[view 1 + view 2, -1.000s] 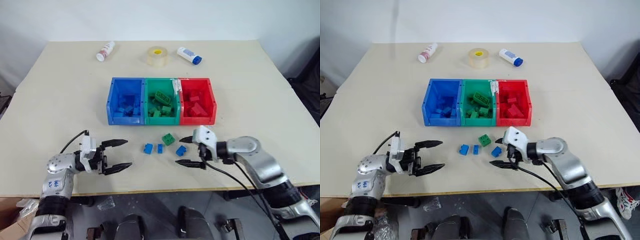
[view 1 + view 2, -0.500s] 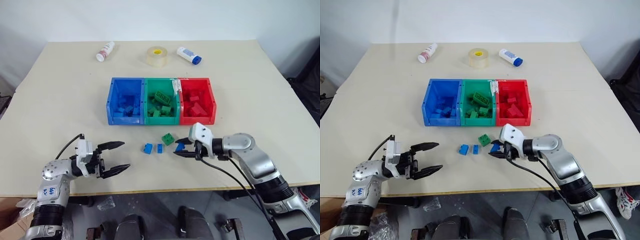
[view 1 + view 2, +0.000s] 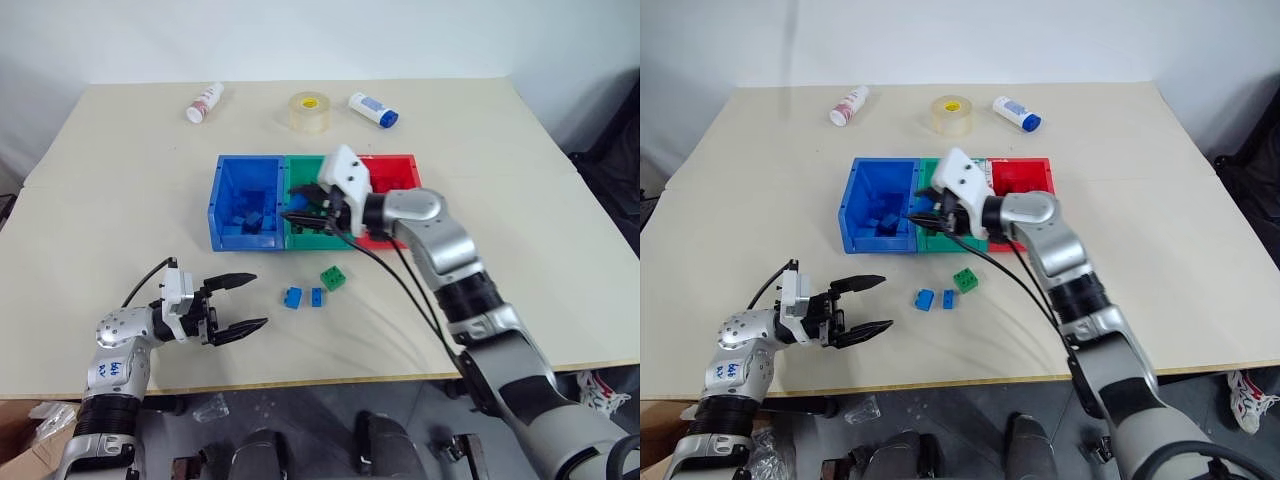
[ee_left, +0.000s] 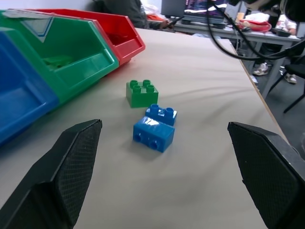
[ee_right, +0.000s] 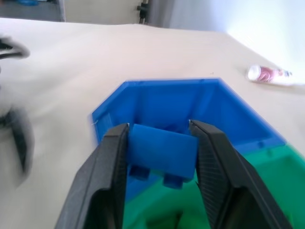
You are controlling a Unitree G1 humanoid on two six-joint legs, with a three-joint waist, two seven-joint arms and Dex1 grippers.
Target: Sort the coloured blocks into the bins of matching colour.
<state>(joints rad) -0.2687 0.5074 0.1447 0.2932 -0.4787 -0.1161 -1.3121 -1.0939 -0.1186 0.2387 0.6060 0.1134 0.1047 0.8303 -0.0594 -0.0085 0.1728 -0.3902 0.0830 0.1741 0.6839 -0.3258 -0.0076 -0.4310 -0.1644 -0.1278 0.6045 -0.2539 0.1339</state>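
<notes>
Mid-sort here: my right gripper (image 5: 159,143) is clamped on a small blue studded plastic brick (image 5: 162,151), hovering over the green tray's (image 3: 300,236) edge beside the blue open-top plastic tray (image 3: 228,190). Next I nudge over blue and release. Left gripper (image 3: 240,307) waits, jaws wide apart

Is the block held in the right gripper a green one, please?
No, the right gripper is shut on a blue block, poised above the green bin's edge beside the blue bin.
</notes>
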